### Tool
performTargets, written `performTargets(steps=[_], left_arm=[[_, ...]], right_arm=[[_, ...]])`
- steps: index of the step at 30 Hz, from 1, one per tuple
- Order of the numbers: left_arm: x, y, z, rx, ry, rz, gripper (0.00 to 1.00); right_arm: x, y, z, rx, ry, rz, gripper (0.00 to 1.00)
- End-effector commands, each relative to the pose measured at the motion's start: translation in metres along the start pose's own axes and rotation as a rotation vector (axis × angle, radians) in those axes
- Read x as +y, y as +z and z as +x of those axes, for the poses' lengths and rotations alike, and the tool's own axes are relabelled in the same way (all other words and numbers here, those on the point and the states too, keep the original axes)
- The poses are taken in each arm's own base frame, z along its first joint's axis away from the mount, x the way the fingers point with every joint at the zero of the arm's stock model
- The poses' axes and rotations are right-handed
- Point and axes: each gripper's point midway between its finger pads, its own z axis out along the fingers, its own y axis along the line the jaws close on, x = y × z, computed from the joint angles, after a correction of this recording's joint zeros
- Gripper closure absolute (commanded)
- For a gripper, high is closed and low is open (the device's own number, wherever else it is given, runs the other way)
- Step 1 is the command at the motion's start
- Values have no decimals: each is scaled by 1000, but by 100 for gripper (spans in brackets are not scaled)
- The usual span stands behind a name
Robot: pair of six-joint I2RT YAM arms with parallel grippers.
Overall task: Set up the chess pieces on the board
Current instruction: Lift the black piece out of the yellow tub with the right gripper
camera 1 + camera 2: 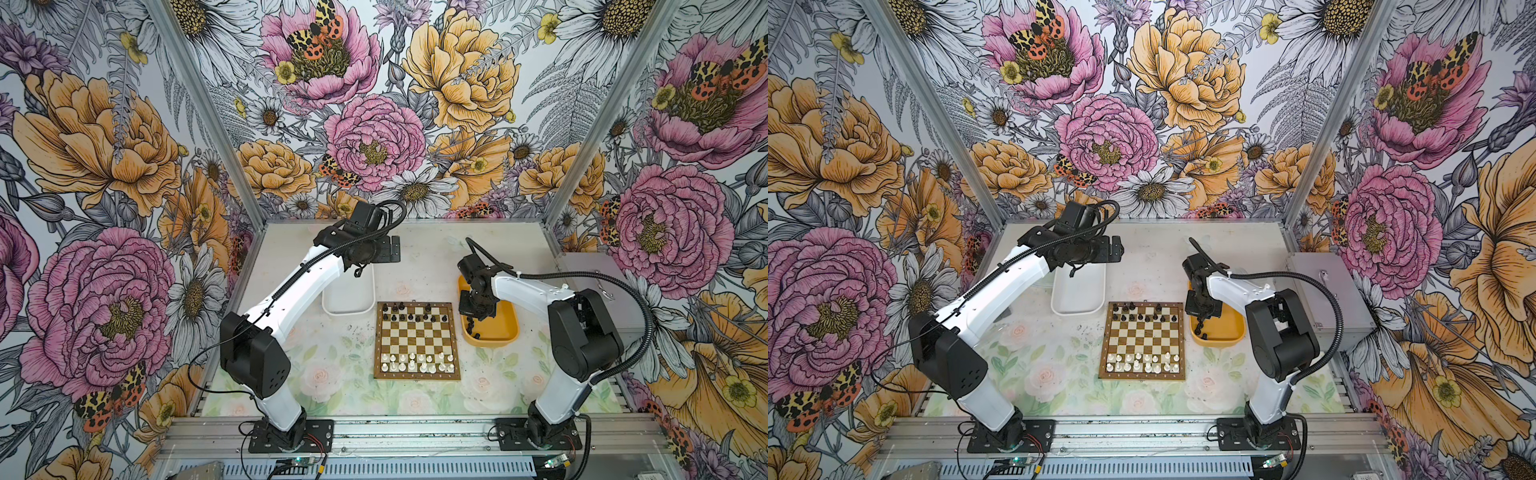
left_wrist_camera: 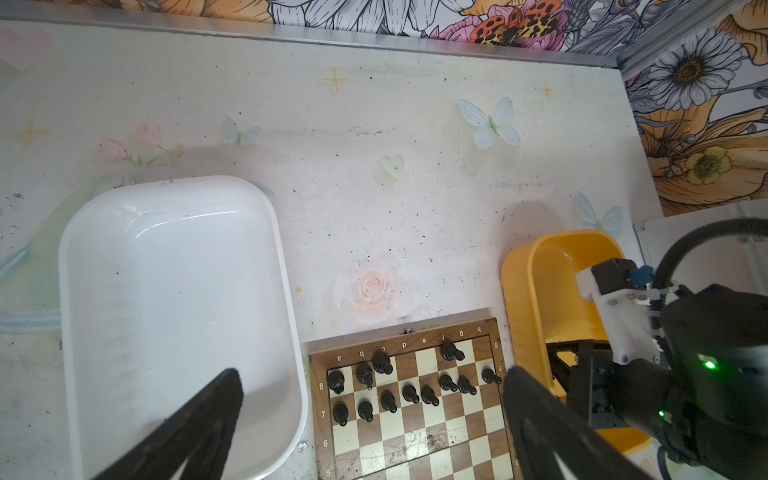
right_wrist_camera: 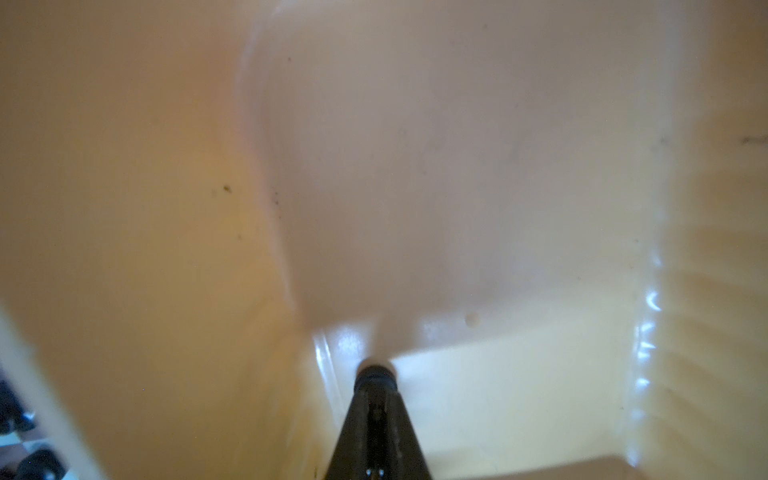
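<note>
Pinching a small black piece (image 3: 375,371) inside the yellow tray (image 1: 500,328), the right gripper (image 3: 376,380) is pressed tight — the board (image 1: 417,338) lies just left, nearer this arm than the spread-wide left gripper (image 1: 390,249).

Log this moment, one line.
right gripper: shut on black chess piece in yellow tray | left gripper: open, empty | chessboard: incomplete

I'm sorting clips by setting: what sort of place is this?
Likely a robot test booth: left arm and right arm bolted to a metal rail, flowered wallpaper walls, a chessboard between them.
</note>
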Motion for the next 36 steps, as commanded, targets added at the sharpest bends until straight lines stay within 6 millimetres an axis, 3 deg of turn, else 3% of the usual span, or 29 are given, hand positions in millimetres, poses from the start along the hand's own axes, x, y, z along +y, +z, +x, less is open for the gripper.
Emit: performTargets(steps=[1, 7, 13, 23, 28, 36], left_arm=[[5, -11, -7, -41, 5, -8, 1], [10, -10, -6, -37, 1, -16, 1], [16, -13, -8, -49, -6, -30, 1], [27, -20, -8, -66, -15, -55, 1], [35, -25, -8, -78, -27, -74, 1], [53, -38, -5, -101, -58, -102, 1]], right_arm=[[-1, -10, -9, -24, -10, 11, 100], [-2, -30, -22, -60, -39, 26, 100], [2, -61, -41, -110, -70, 27, 100], [29, -108, -61, -170, -119, -67, 100], [49, -109, -60, -157, -167, -85, 100], [83, -88, -39, -93, -232, -96, 100]])
